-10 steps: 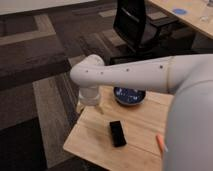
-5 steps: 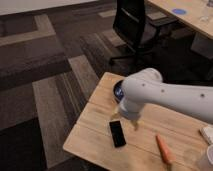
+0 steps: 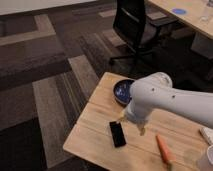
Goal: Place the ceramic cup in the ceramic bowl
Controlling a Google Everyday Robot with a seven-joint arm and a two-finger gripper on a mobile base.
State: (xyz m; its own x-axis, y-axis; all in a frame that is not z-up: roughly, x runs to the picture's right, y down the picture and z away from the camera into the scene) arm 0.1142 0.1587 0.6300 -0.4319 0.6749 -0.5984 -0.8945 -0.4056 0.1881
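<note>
Since the earlier frame the white robot arm [image 3: 165, 100] has been drawn nearer and rightward, so the bowl is mostly uncovered. At the near right corner of the light wooden table [image 3: 95, 125], the small pale ceramic cup [image 3: 208, 158] is left ungrasped. To its left an orange carrot-like stick [image 3: 164, 148] and a flat black phone [image 3: 118, 134] are laid. The gripper [image 3: 133, 124] is held low just beyond the phone, well apart from the cup. Whether it is apart or together cannot be told. Farther off, the round dark blue ceramic bowl [image 3: 121, 92] is seen with nothing in its visible part, presumably awaiting the cup.
</note>
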